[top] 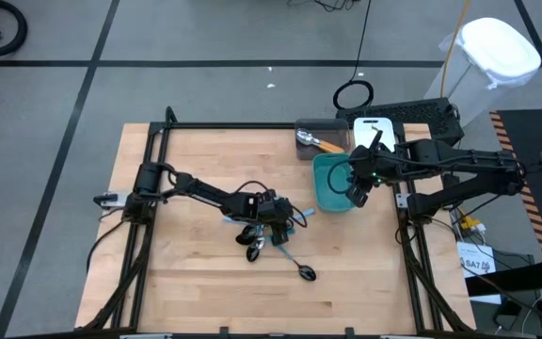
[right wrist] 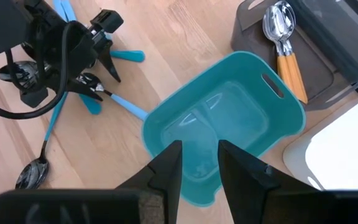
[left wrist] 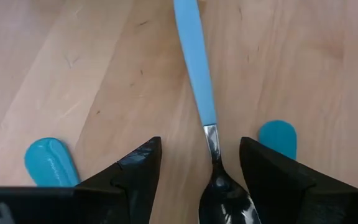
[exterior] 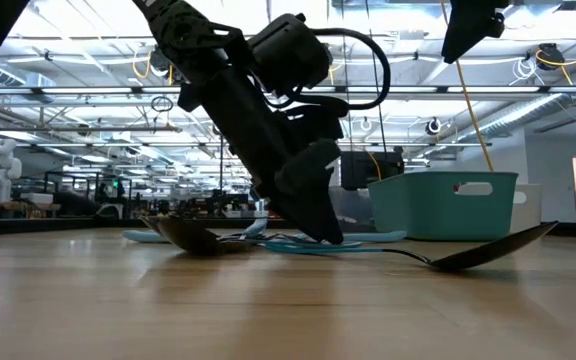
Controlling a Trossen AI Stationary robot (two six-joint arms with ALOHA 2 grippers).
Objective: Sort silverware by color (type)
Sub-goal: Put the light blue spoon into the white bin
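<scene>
My left gripper (top: 280, 218) is low over a pile of silverware at the table's middle, open. In the left wrist view its fingers (left wrist: 138, 168) stand on either side of the neck of a light-blue-handled spoon (left wrist: 194, 68) lying flat on the wood. I see no touch. Two more blue handle ends (left wrist: 48, 162) lie beside it. Dark spoon heads (top: 252, 240) rest next to the gripper. My right gripper (right wrist: 199, 163) hovers above the teal bin (right wrist: 253, 124), fingers slightly apart, holding nothing. Orange-handled utensils (top: 326, 144) lie in the gray bin (top: 310, 125).
One blue-handled spoon with a dark head (top: 306, 273) lies apart, toward the near edge. A white bin (top: 370, 125) sits beside the gray one at the far right. The teal bin (top: 320, 193) stands just right of the pile. Bare wood spreads left and near.
</scene>
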